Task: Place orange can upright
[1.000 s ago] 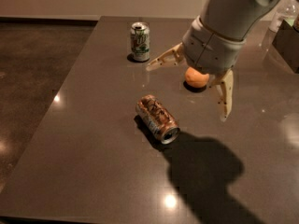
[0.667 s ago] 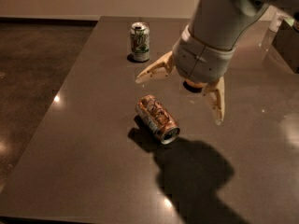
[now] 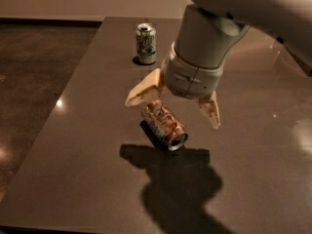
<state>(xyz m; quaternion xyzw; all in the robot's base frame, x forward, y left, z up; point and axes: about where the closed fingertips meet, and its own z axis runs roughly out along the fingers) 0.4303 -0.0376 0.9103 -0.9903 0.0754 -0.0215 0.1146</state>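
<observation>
My two-finger gripper (image 3: 171, 113) hangs spread wide over the table, holding nothing. One tan finger (image 3: 143, 88) points out to 8 o'clock, the other to 5 o'clock. Between them lies the orange-copper aluminium drink can (image 3: 164, 124) on its side on the dark, glossy tabletop (image 3: 87, 145), its silver top facing 5 o'clock. My arm's shadow (image 3: 178, 184) spreads at 6 o'clock of that can. Well apart at 12 o'clock, a green-and-white drink can (image 3: 146, 43) stands upright.
</observation>
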